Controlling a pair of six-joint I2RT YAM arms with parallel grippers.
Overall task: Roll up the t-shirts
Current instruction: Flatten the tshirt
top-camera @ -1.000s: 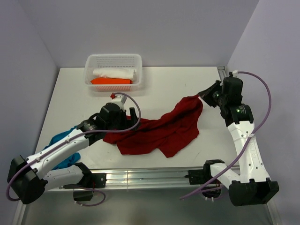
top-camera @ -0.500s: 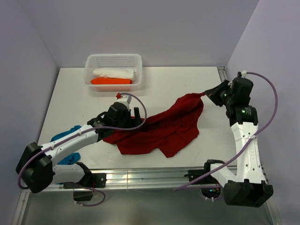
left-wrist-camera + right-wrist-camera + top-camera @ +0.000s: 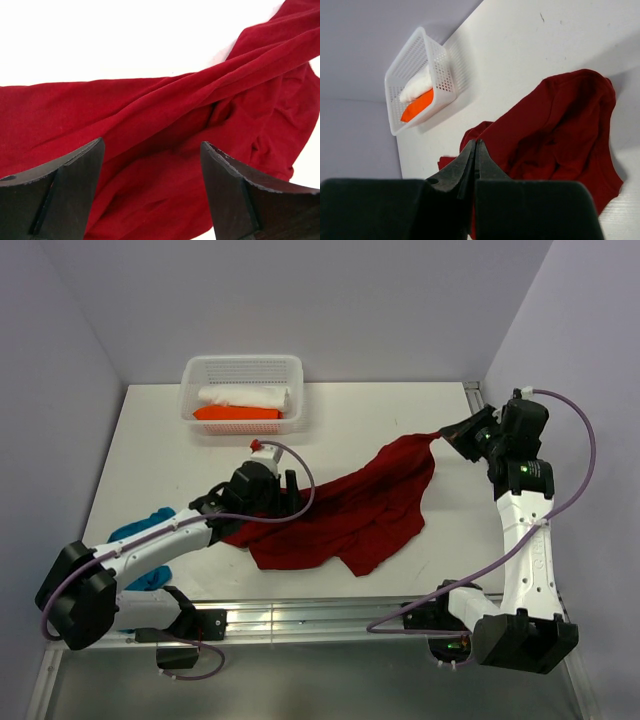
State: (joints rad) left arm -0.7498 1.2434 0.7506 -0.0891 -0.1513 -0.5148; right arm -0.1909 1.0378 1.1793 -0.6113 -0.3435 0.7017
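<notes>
Red shirt drawn taut, its left end about to be taken.

Top view: the red shirt (image 3: 350, 515) lies mid-table (image 3: 380, 410), its far right corner lifted and pinched in the right jaws. They have pulled it slightly farther right than a second ago, so the cloth is straighter. The left arm has reached farther over the shirt's left end. A teal shirt (image 3: 128, 532) is heaped near left, and orange (image 3: 235, 413) and white (image 3: 245, 396) rolls sit in the basket (image 3: 243, 359).
Left wrist: the left jaws stand wide astride a red fold, gripping nothing yet.
Right wrist: the right jaws are pressed shut.
Spreading is likely nearly done; rolling is not begun.
</notes>
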